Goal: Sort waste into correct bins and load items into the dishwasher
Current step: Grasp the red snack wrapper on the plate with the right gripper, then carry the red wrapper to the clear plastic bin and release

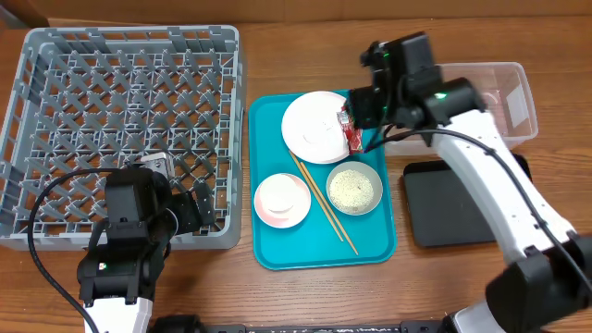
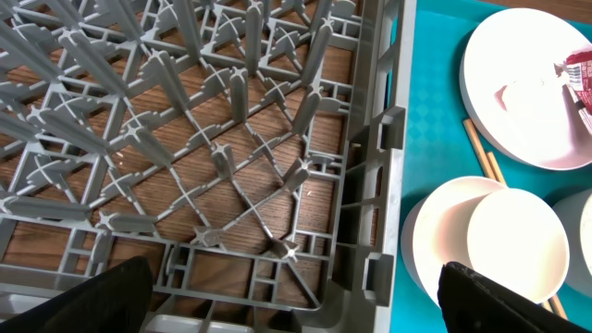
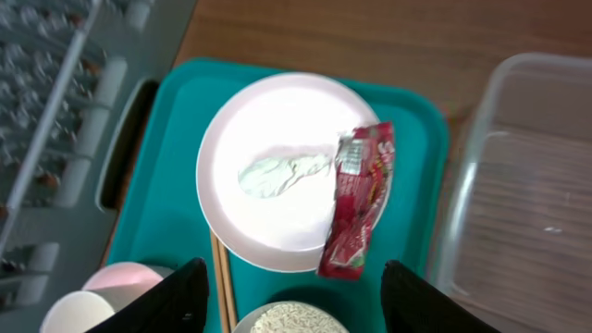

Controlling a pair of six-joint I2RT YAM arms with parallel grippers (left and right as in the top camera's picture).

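Note:
A red-and-silver foil wrapper [image 1: 350, 132] [image 3: 359, 201] lies on the right edge of the white plate [image 1: 314, 126] [image 3: 277, 166] on the teal tray [image 1: 277, 250]. My right gripper [image 3: 294, 298] is open above the tray, just short of the wrapper. White rice [image 1: 354, 188] fills the pale grey bowl. A white cup sits in the whitish-pink bowl [image 1: 282, 200] [image 2: 490, 245]. Chopsticks [image 1: 326, 204] lie between the bowls. My left gripper [image 2: 296, 305] is open over the near right corner of the grey dish rack [image 1: 120, 129] [image 2: 185, 139].
The clear plastic tub [image 1: 504, 97] [image 3: 518, 185] stands at the right back, the black tray [image 1: 453, 208] in front of it. Both lie right of the teal tray. The rack fills the left half of the wooden table.

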